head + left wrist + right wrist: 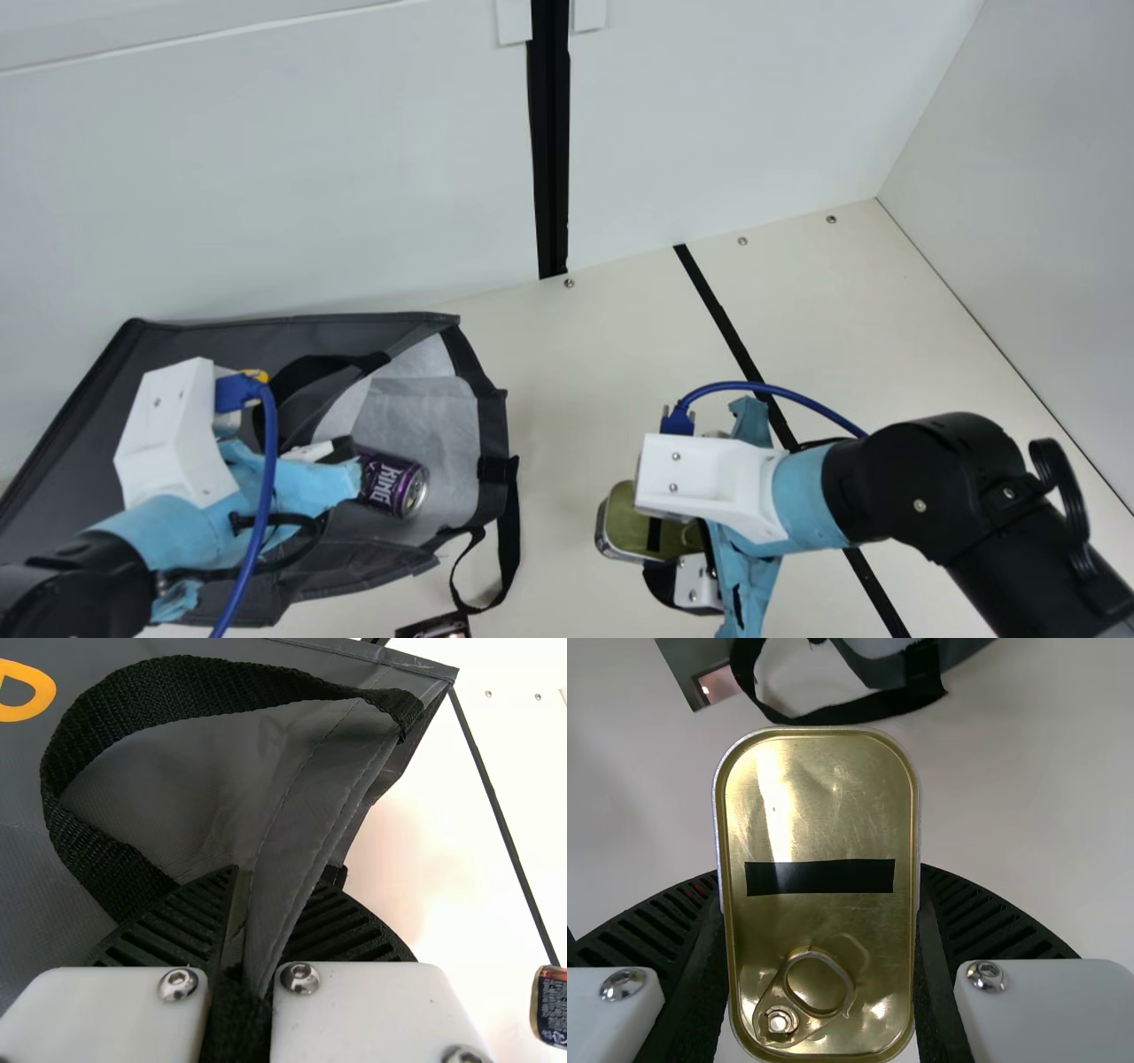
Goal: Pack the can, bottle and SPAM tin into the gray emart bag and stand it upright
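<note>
In the main view my left gripper (341, 454) is at the mouth of the gray bag (80, 425), which lies on its side, opening to the right. The left wrist view shows my left gripper (244, 930) shut on the bag's rim (306, 815), beside a black handle. The purple can (390, 483) lies inside the opening on the pale lining. Right of the bag, my right gripper (660, 554) holds the SPAM tin (631, 523). In the right wrist view the tin's gold pull-ring face (819, 824) sits between the fingers of my right gripper (819, 904), shut on its sides.
A bag strap (509, 549) trails onto the table (567, 425) from the mouth. A small dark flat object (434, 627) is at the near edge. Behind the bag rises a white wall (266, 195); another wall (1045, 221) stands at the right.
</note>
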`<state>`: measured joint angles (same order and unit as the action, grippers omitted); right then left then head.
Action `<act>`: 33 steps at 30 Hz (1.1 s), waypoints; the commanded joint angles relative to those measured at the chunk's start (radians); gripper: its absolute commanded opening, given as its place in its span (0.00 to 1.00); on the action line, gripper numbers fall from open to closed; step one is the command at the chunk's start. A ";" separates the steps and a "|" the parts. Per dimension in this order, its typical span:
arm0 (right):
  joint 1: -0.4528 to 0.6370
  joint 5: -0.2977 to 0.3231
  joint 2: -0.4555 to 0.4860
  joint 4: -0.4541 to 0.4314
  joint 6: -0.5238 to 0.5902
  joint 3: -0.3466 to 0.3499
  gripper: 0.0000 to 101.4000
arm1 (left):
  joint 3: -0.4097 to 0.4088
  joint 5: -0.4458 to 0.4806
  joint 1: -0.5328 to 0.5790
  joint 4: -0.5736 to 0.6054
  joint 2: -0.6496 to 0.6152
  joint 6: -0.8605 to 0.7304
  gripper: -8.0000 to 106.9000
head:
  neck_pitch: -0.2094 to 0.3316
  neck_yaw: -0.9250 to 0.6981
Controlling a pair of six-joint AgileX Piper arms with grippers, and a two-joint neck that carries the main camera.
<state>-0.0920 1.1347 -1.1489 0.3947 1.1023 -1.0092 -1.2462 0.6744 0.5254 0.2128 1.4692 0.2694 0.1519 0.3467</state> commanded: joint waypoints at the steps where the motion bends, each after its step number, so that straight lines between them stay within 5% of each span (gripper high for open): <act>1: -0.003 -0.018 -0.004 0.027 0.012 0.006 0.00 | 0.000 0.000 0.000 0.000 0.000 0.000 0.00 | 0.023 0.002; 15: 0.018 -0.128 -0.041 0.334 0.206 0.079 0.00 | 0.000 0.000 0.000 0.000 0.000 0.000 0.00 | 0.023 0.002; 33: 0.024 -0.137 -0.215 0.643 0.470 0.086 0.00 | 0.000 0.000 0.000 0.000 0.000 0.000 0.00 | 0.023 0.002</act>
<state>-0.0656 0.9934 -1.3474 1.0203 1.5589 -0.9187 -1.2462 0.6744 0.5254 0.2128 1.4692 0.2694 0.1519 0.3482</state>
